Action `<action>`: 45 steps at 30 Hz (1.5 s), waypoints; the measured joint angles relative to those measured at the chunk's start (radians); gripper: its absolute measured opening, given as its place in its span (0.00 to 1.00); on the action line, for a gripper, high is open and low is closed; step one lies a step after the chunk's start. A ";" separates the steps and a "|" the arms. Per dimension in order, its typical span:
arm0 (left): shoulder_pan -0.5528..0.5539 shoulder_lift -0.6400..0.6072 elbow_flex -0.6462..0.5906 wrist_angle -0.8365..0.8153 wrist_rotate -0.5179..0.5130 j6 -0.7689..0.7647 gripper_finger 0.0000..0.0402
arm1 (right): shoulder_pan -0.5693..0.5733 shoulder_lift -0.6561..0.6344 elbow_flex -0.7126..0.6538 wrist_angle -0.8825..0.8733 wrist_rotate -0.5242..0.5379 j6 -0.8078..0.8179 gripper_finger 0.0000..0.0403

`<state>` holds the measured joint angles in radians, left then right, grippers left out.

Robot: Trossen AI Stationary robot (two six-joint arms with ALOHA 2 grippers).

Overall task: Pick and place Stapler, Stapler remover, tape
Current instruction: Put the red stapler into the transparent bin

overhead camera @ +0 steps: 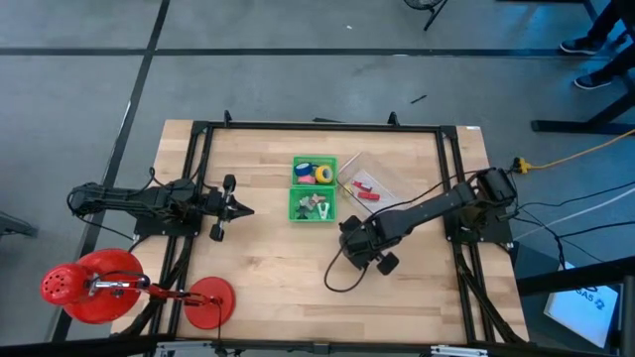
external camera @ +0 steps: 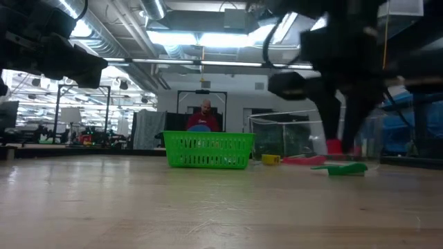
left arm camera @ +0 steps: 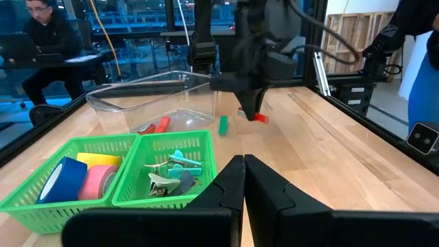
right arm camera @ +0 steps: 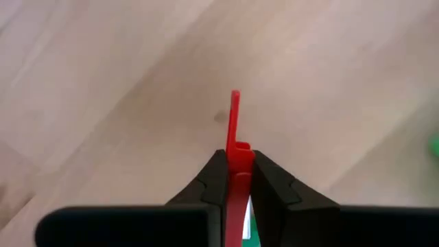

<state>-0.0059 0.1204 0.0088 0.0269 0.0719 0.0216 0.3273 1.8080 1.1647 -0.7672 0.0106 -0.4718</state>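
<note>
Wood worktop [overhead camera: 268, 258] fills frame middle in high view; right gripper [overhead camera: 359, 241] lower centre-right, left gripper [overhead camera: 241, 209] waits at left, green baskets [overhead camera: 314, 204] centre.
Low view: big workshop behind, person far back.
Left wrist view: tape [left arm camera: 65, 180] lower left in basket, left fingers together.
Right wrist view: fingers clamped on red stapler [right arm camera: 234, 147], centre. Carry level, drop gently.

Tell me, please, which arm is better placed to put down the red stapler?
The right arm. Its end effector is already shut on the red stapler above the bare table. The left end effector is shut and empty, waiting at the table's left side.
</note>
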 joint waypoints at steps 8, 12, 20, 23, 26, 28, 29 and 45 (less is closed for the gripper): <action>0.000 0.000 0.000 0.000 0.000 0.000 0.02 | -0.023 -0.002 0.152 -0.123 -0.037 -0.007 0.10; 0.000 0.000 0.000 0.000 0.000 0.000 0.02 | -0.050 -0.023 0.223 -0.178 -0.037 -0.007 0.10; 0.000 0.000 0.000 0.000 0.000 0.000 0.02 | -0.169 -0.171 0.230 -0.177 -0.108 0.034 0.10; 0.000 0.000 0.000 0.000 0.000 0.000 0.01 | -0.221 -0.227 0.216 -0.183 -0.112 0.061 0.10; 0.000 0.000 0.000 0.000 0.000 0.000 0.01 | -0.273 -0.278 0.206 -0.183 -0.112 0.100 0.10; 0.000 0.000 0.000 0.000 0.000 0.000 0.01 | -0.306 -0.305 0.205 -0.184 -0.110 0.126 0.10; 0.000 0.000 0.000 0.000 0.000 0.000 0.02 | -0.323 -0.315 0.205 -0.185 -0.108 0.142 0.10; 0.000 0.000 0.000 0.000 0.000 0.000 0.02 | -0.593 -0.363 0.204 -0.200 -0.138 0.188 0.10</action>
<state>-0.0059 0.1204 0.0087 0.0273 0.0719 0.0216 -0.2656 1.4448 1.3689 -0.9669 -0.1273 -0.2842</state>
